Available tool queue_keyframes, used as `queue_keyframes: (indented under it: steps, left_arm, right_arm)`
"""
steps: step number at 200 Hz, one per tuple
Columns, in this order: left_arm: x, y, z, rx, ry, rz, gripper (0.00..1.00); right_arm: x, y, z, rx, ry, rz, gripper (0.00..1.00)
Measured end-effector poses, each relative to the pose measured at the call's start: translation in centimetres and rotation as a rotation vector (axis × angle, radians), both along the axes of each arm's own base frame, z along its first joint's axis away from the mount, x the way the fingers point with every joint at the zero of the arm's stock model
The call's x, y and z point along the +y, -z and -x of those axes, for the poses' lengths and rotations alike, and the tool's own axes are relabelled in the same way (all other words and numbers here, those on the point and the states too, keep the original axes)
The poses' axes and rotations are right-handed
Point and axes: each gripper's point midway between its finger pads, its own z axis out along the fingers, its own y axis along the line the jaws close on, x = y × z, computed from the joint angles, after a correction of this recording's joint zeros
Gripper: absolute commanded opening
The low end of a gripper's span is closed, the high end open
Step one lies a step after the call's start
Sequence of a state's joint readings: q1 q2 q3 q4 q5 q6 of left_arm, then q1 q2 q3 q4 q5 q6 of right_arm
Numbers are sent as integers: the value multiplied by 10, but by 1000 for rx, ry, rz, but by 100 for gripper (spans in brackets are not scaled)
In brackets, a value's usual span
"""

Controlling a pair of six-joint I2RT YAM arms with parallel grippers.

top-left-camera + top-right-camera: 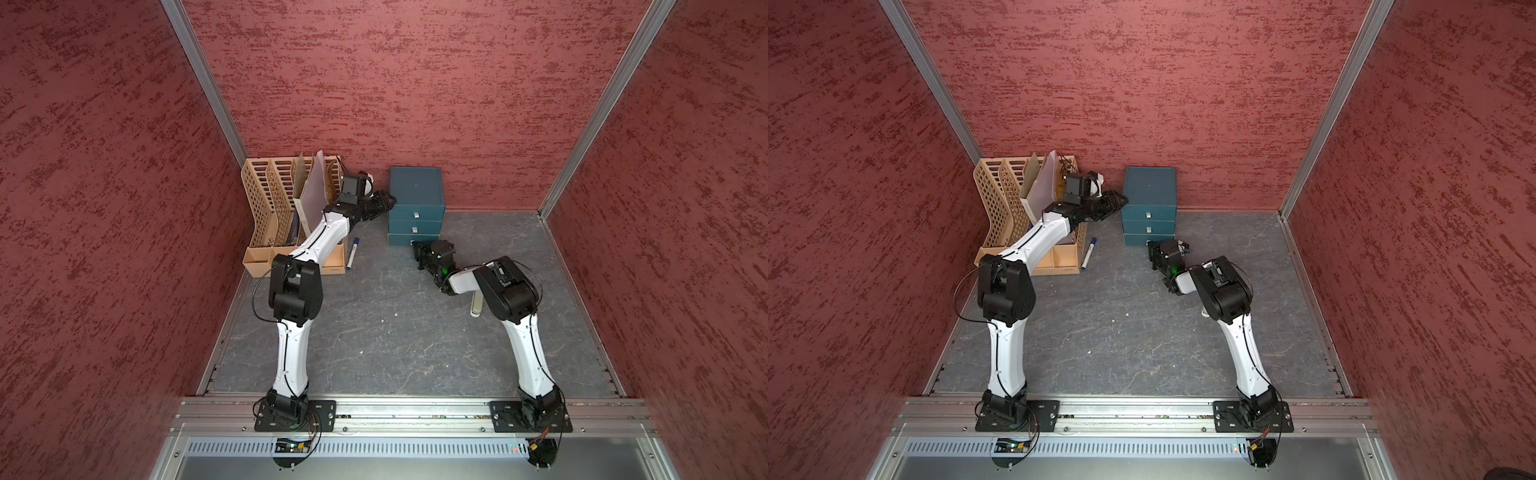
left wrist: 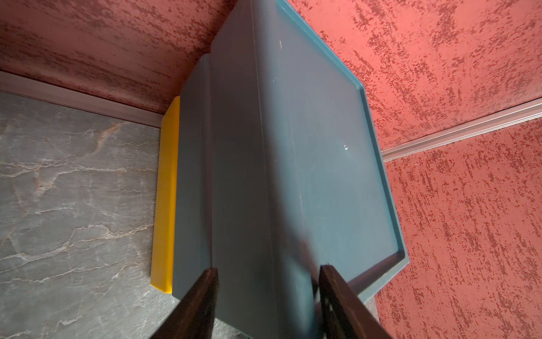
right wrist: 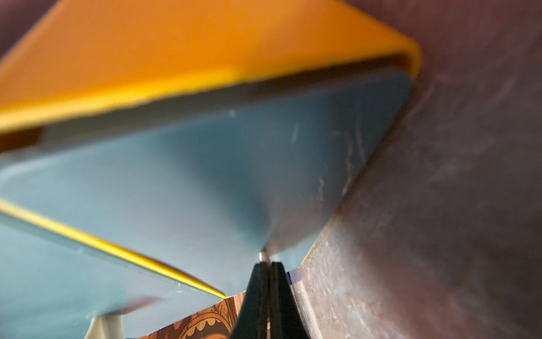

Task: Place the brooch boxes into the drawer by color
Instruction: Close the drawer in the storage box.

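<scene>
The drawer (image 1: 415, 187) (image 1: 1150, 187) is a dark teal chest of three drawers at the back wall. My right gripper (image 1: 415, 245) (image 1: 1151, 246) (image 3: 265, 265) is low at the bottom drawer front, shut on its small silver pull (image 3: 263, 256). That bottom drawer stands slightly out, and a yellow strip (image 2: 165, 190) shows at the base. My left gripper (image 1: 384, 201) (image 1: 1119, 201) (image 2: 268, 270) is open at the chest's upper left edge (image 2: 264, 176), with its fingers either side of that edge. No brooch boxes are in view.
A tan slotted file rack (image 1: 274, 208) holding sheets stands at the back left, under my left forearm. A white marker with a blue cap (image 1: 352, 253) lies beside it. A slim beige bar (image 1: 477, 303) lies under my right arm. An orange-brown printed surface (image 3: 205, 323) shows below the drawer front.
</scene>
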State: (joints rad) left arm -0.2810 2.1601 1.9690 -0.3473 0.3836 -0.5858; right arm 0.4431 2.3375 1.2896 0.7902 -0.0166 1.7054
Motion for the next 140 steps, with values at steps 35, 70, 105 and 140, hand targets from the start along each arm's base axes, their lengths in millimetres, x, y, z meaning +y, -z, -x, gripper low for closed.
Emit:
queue_keyframes:
  steps: [35,70,105,140]
  left_arm:
    - [0,0,0,0,0,0,58]
    - [0,-1,0,-1,0,0,59]
    - [0,-3,3,19,3,-2,70]
    - [-1,-12,5,28,7,12,82]
  right_arm:
    - [-3,8,3,24,3,12,46]
    - [-10,8,14,48,12,26,55]
    - [-14,-17,30,31,19,19,57]
    - [-24,-47,55,7,28,21,58]
